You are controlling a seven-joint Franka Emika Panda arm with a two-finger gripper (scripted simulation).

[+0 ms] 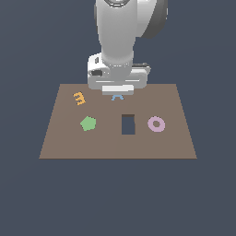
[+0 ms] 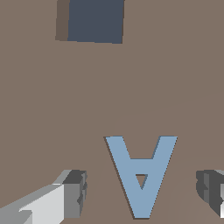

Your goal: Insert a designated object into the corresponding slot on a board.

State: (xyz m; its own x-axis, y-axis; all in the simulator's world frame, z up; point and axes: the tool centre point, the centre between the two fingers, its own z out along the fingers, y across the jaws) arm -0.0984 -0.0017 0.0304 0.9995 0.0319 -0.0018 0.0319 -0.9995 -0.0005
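Observation:
The light-blue A-shaped block [image 2: 141,175] sits in its matching slot in the brown board [image 2: 52,109]. My gripper [image 2: 142,192] is open, with one finger [image 2: 72,194] on each side of the block and a gap to each. In the exterior view the gripper [image 1: 117,93] hangs low over the board's [image 1: 64,143] far edge, and only a bit of the blue block [image 1: 117,97] shows under it. No empty A-shaped slot shows in either view.
A dark rectangular cutout [image 1: 128,124] sits mid-board and also shows in the wrist view [image 2: 95,21]. An orange 3-shaped piece [image 1: 79,98], a green pentagon [image 1: 88,123] and a pink ring [image 1: 156,124] lie on the board.

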